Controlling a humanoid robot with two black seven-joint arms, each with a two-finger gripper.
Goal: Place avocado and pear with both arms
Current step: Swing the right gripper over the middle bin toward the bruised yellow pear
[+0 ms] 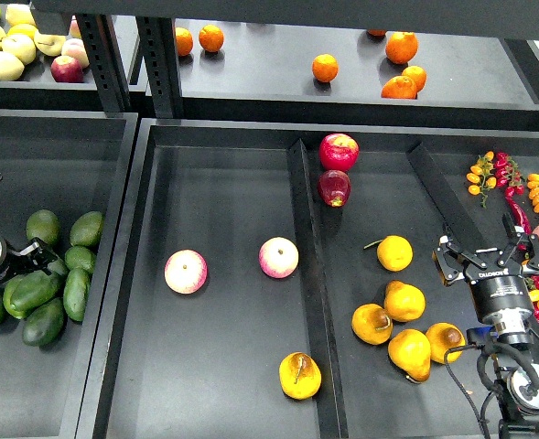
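My left gripper point(33, 254) is resting among the avocados point(36, 289), its state unclear. My right gripper point(485, 249) is hovering spread and empty, near the pears point(403, 301) by the tray's point(223, 402) right edge.

green avocado point(34, 290) lying among others at left; blotched yellow pear point(300, 376) alone in middle tray

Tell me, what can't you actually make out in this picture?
- Left gripper: dark and pressed against the avocados; head view doesn't show whether it grips one.
- Right gripper: fingers spread, but the arm below is cut off by the bottom edge.
- Top shelf: the pale fruit at left is cropped by the frame and part-hidden by a post.
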